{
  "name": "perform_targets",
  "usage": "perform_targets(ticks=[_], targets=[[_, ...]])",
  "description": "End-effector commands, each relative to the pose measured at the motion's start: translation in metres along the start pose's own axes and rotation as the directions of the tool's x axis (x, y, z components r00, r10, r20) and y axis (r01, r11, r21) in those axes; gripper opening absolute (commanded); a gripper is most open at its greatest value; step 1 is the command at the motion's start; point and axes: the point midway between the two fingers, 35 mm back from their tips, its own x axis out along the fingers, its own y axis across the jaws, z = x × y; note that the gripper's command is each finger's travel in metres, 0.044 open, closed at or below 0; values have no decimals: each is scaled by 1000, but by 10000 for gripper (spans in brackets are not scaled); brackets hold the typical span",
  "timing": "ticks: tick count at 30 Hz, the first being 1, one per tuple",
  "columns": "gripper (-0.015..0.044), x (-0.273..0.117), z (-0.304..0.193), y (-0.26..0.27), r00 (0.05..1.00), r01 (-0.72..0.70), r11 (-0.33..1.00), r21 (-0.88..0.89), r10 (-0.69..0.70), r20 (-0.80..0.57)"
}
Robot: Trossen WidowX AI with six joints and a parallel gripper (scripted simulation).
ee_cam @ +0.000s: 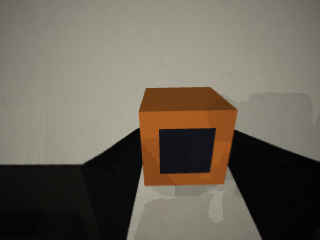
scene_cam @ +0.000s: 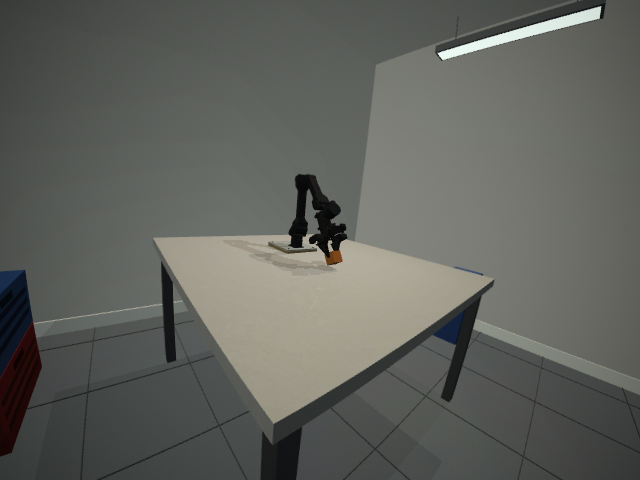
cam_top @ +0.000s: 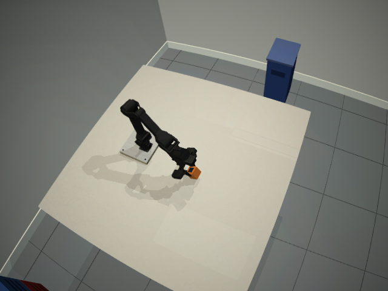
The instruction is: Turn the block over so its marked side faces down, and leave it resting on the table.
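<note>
An orange block is held a little above the table, tilted. Its dark square mark is on the face turned up and back toward the wrist camera; in the top view it shows beside the fingers. My gripper is shut on the block, with one finger on each side of it. It points down at a slant. The block's underside is hidden in the wrist view.
The arm's pale base plate is bolted behind the gripper. A blue cabinet stands on the floor beyond the table's far edge. Blue and red crates stand on the floor at the left in the exterior view.
</note>
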Motion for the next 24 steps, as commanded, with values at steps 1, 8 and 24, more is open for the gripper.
perform_targets(ticks=[1,8,24], targets=[[0,5,2,0,999,-4,1000,-2,4,49],[0,20,0,-2,987,-4,1000,3,4,160],[0,29,-10,-1,917,-5,1000,0,5,399]])
